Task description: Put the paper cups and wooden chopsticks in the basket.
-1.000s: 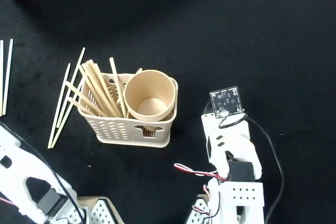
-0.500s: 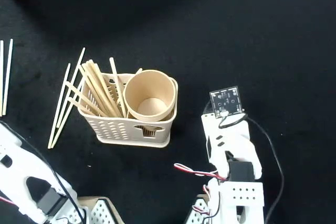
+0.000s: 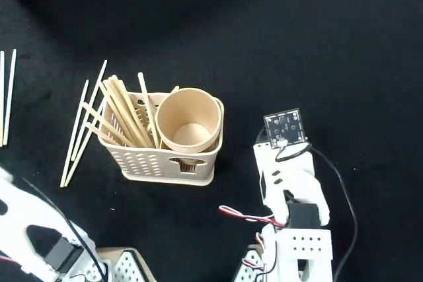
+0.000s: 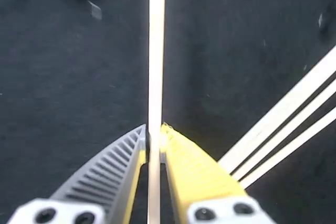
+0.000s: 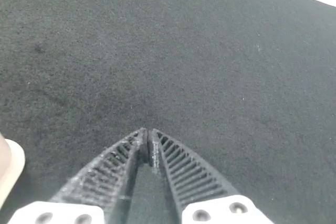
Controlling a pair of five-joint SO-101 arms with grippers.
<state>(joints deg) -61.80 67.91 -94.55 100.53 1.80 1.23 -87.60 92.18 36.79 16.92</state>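
— What is the left pincer [image 4: 154, 132] doing?

— It is pinching one wooden chopstick [image 4: 156, 51]. The stick runs straight out along the pincer, not across it. Three more sticks [image 4: 283, 124] lie slanted near it on the black surface [image 4: 63, 66].

— And the right pincer [image 5: 147, 132]?

— It is pressed together with nothing in it, over bare surface.

— Where is the basket [image 3: 165, 160]?

— Out in front, between the two arms. A paper cup [image 3: 188, 123] stands inside it. A bunch of chopsticks [image 3: 122, 110] leans in the part next to the cup. Loose sticks [image 3: 79, 130] lie just beside the basket, on the side away from the right arm [image 3: 291, 189]. Two far sticks [image 3: 6, 97] lie well apart from the basket on that same side.

— So which arm is nearer to those?

— The left arm [image 3: 20, 209], I think. It will need to swing its stick toward the basket and tip it so one end goes in first.

— What is hard to see?

— Both ends of the pinched stick are cut off. I cannot tell if it is lifted or lying on the surface.
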